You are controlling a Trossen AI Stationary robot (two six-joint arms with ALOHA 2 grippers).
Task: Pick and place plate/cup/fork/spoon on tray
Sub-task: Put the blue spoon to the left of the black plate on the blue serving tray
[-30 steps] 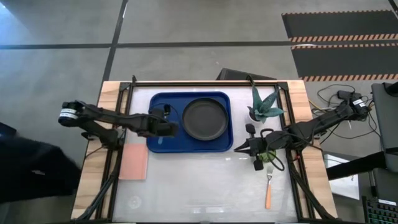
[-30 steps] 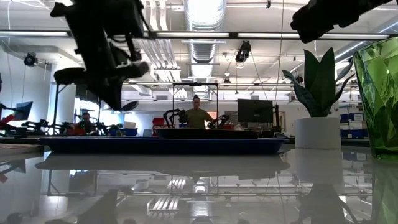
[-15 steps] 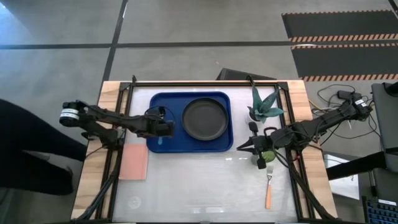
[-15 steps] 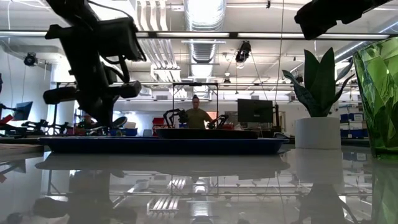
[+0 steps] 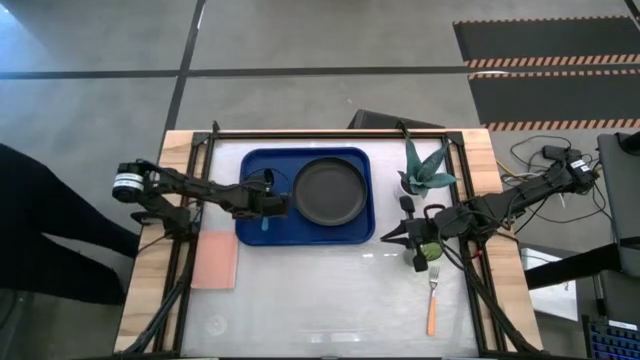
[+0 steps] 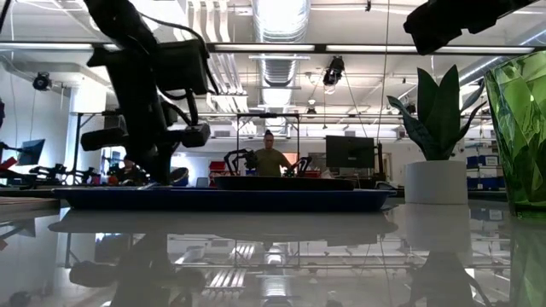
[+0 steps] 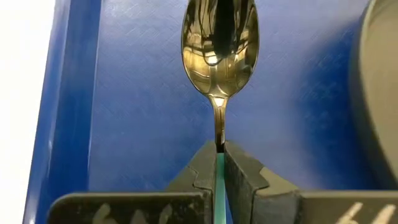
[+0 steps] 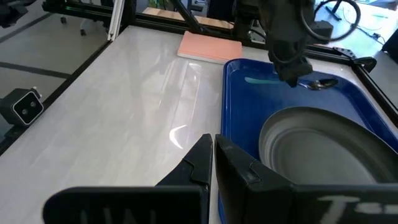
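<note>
Left gripper pinches the spoon's teal handle; glossy bowl ahead of fingers, over textured blue tray. Matte plate beside. Right gripper fingers together, empty.

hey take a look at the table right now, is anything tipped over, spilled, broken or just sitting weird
Nothing stands out. The plate lies flat in the blue tray, the left gripper holds the spoon low over the tray, and the fork lies on the table near the right gripper. The potted plant stands upright. No spill shows.

no readable text, labels or signs
</note>
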